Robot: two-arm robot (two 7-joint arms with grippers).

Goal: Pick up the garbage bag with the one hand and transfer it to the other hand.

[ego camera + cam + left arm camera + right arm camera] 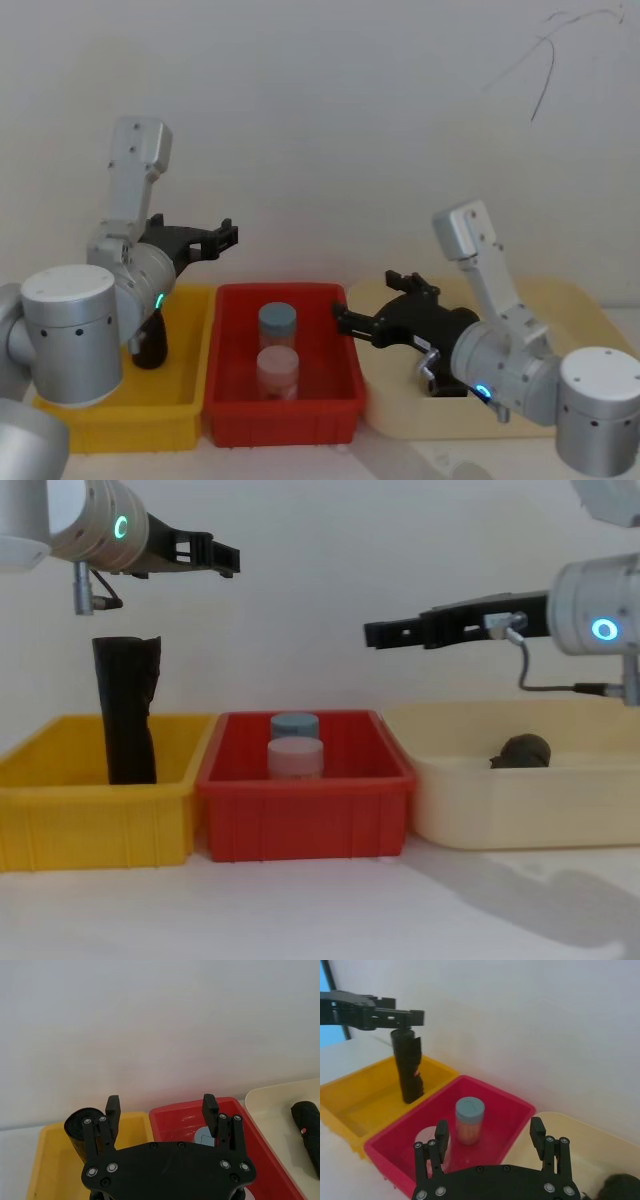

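Observation:
The garbage bag [522, 750] is a black roll standing in the yellow bin; a long dark folded thing lies in the cream tray [500, 790], and a part of that also shows at the corner of the right wrist view [620, 1187]. My right gripper [372, 633], with the blue light, hangs open well above the tray, its fingertips out over the red bin's right edge [340, 318], and holds nothing [490, 1132]. My left gripper [232, 558], with the teal light, is open and empty, high above the yellow bin [228, 238] [161, 1105].
The black roll [125, 710] of garbage bag stands upright in the yellow bin [90, 820], just below the left gripper. The red bin [300, 810] between the two arms holds a blue-lidded jar [277, 322] and a pink-lidded jar [278, 368]. A white wall stands close behind.

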